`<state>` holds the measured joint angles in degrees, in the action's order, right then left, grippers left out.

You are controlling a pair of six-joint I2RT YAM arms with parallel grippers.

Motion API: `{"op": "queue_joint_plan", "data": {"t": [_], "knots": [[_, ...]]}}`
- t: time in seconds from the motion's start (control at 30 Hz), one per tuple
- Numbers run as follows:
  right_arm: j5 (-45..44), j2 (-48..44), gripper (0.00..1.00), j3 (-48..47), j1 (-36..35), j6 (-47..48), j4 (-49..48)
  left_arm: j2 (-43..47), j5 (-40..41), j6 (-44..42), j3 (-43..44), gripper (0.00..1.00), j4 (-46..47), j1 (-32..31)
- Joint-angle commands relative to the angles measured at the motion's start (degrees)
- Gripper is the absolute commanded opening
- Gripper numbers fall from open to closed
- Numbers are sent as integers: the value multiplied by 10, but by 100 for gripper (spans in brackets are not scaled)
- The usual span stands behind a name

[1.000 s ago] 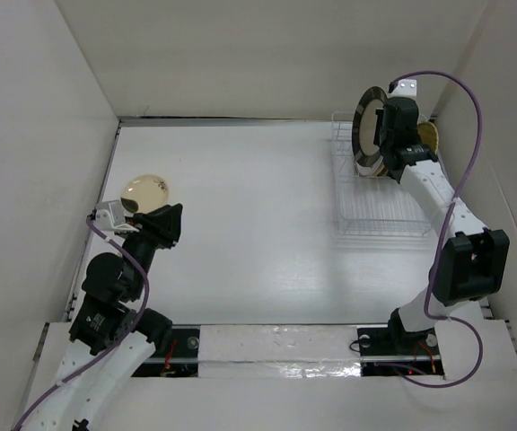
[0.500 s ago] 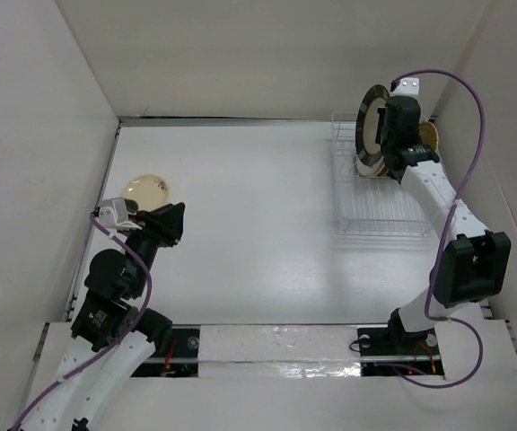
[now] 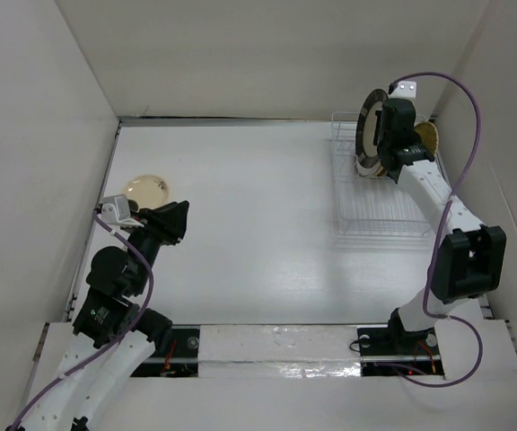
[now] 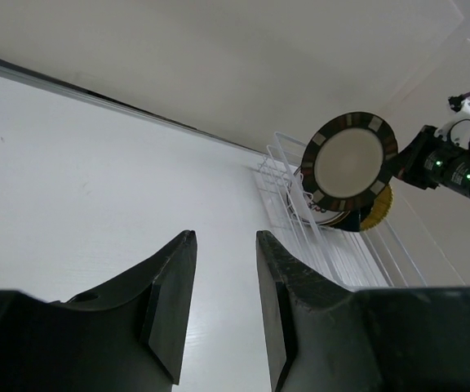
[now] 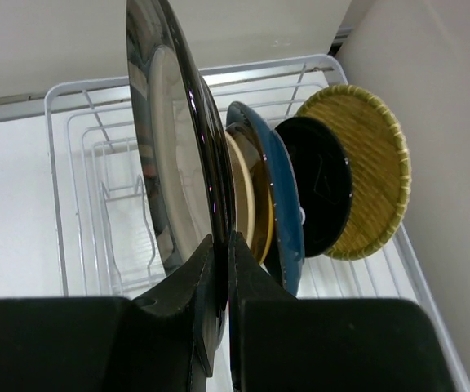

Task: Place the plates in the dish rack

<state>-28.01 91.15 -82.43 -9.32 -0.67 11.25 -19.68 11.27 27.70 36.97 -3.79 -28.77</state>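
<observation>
My right gripper (image 5: 219, 255) is clamped on the rim of the large dark-rimmed plate (image 5: 170, 147), which I hold upright on its edge over the far end of the dish rack (image 5: 72, 163). From the wrist view I cannot tell whether the plate's lower edge touches the tines or hangs just above them. Just beside it, on the side towards the right wall, other plates stand in the rack in a row: a cream plate (image 5: 243, 204), then a blue plate (image 5: 288, 224), a black plate (image 5: 317, 184) and a woven yellow plate (image 5: 365, 163) at the rack's far right rim.

My left gripper (image 4: 223, 278) has its jaws partly apart with nothing between them. It hangs over the left side of the table (image 3: 258, 206), well apart from the rack. A pale yellow plate (image 3: 146, 188) lies flat on the table near it, towards the left wall.
</observation>
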Motion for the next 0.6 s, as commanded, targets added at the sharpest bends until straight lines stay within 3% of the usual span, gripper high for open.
{"op": "queue_joint_plan", "data": {"t": [0.0, 0.17, 0.27, 0.3, 0.37, 0.4, 0.5, 0.57], "knots": [[-20, 4, 0, 2, -20, -21, -114, -12, -16, 18, -3, 33, 48, 2], [-42, 9, 1, 25, -40, -28, -134, -50, -27, 59, -8, 47, 89, 2], [-53, 16, 12, 25, -55, -24, -132, -83, -23, 82, -12, 53, 109, 2], [-56, 16, 25, 25, -55, -31, -129, -91, -17, 89, -15, 54, 115, 2], [-57, 12, 41, 25, -61, -43, -120, -117, -8, 108, -28, 59, 134, 2], [-57, 9, 55, 26, -61, -56, -117, -125, 5, 114, -31, 61, 140, 2], [-55, -24, 75, 35, -74, -71, -114, -158, 39, 136, -42, 68, 159, 2], [-52, -48, 81, 47, -93, -80, -114, -184, 62, 149, -52, 71, 168, 12]]}}
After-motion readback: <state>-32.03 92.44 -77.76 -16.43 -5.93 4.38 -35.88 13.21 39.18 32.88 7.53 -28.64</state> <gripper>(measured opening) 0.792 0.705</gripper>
